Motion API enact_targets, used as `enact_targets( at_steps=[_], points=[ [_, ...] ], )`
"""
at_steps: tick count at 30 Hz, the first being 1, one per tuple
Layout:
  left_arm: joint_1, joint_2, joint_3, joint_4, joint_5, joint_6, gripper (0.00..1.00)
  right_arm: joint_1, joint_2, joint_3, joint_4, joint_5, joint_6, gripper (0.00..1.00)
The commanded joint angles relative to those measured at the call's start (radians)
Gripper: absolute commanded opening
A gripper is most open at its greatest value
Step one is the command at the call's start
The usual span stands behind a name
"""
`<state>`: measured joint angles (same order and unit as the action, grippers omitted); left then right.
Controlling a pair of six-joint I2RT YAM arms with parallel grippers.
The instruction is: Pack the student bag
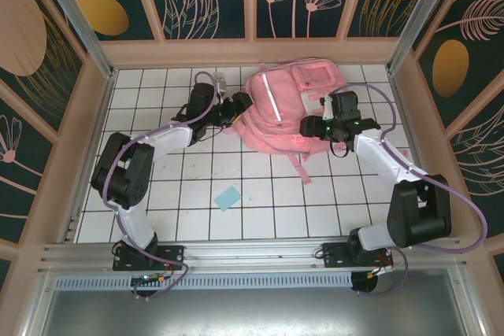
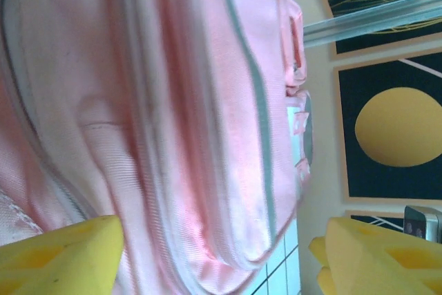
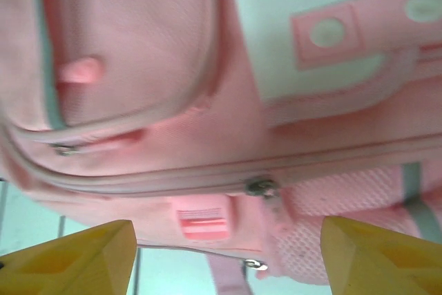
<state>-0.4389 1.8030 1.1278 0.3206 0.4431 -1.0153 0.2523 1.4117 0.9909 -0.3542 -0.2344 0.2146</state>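
Left hand (image 2: 217,257), right hand (image 3: 228,250) spread wide, student bag (image 1: 291,108), wrist-view zipper (image 3: 261,186), overhead blue paper (image 1: 227,197)

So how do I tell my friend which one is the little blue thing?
Look at the white tiled table and find the big pink student bag at its far side. Come toward the near edge from it, and a small flat square lies alone on the tiles, left of the middle. It is the only pale blue thing, far smaller than the bag.

No legible text, label, brand, number or sign on anything in view.
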Motion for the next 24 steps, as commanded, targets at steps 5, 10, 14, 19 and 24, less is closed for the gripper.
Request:
enact_targets(
  at_steps=[5,10,14,19,24],
  points=[
    [-0.004,-0.036,-0.008,-0.059,-0.147,0.153,0.81,0.099,0.047,0.052,0.201,-0.087,0.118,0.71],
    [-0.004,0.076,-0.014,0.132,-0.068,0.095,0.77,0.141,0.143,0.068,0.264,-0.067,0.159,0.71],
    [-0.013,0.129,-0.037,0.244,-0.014,0.042,0.75,0.152,0.189,0.067,0.282,-0.025,0.195,0.71],
    [-0.048,0.146,-0.065,0.274,-0.007,0.043,0.75,0.162,0.211,0.028,0.331,-0.015,0.236,0.72],
    [-0.072,0.174,-0.087,0.323,0.012,0.010,0.74,0.186,0.272,0.040,0.411,-0.119,0.276,0.72]
  ],
)
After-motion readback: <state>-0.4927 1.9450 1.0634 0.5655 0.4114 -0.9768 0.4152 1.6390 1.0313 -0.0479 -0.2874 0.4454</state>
